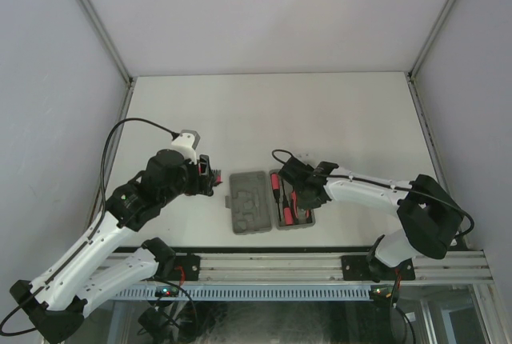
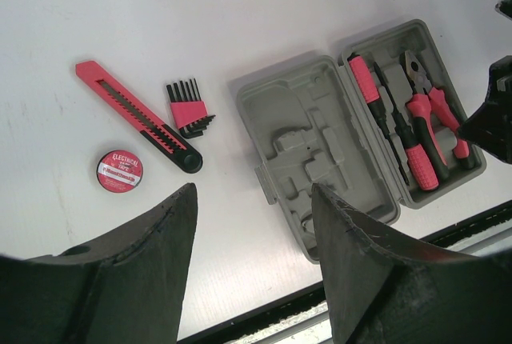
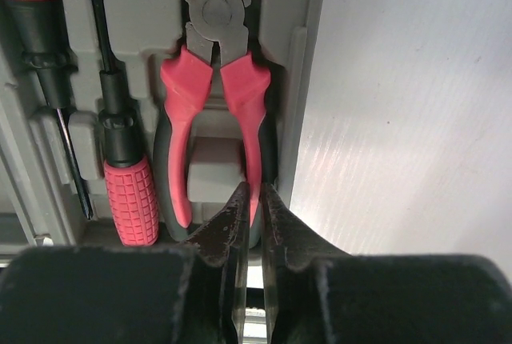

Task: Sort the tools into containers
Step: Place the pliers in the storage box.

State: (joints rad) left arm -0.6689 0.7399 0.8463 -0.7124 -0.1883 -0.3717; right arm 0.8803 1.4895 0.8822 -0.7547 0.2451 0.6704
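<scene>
The grey tool case (image 1: pixel 247 202) lies open on the table (image 1: pixel 336 120) by its near edge, between the two arms. Its right half holds screwdrivers (image 3: pixel 128 196) and, against the right wall, the red-handled pliers (image 3: pixel 182 112). The right gripper (image 3: pixel 252 200) is closed, its tips at the end of the pliers' right handle — whether it pinches that handle is hard to tell. The left gripper (image 2: pixel 253 188) hangs open left of the case, near three loose things on the table — a snap-off knife (image 2: pixel 136 116), a hex-key set (image 2: pixel 188 110) and a roll of electrical tape (image 2: pixel 119 170).
</scene>
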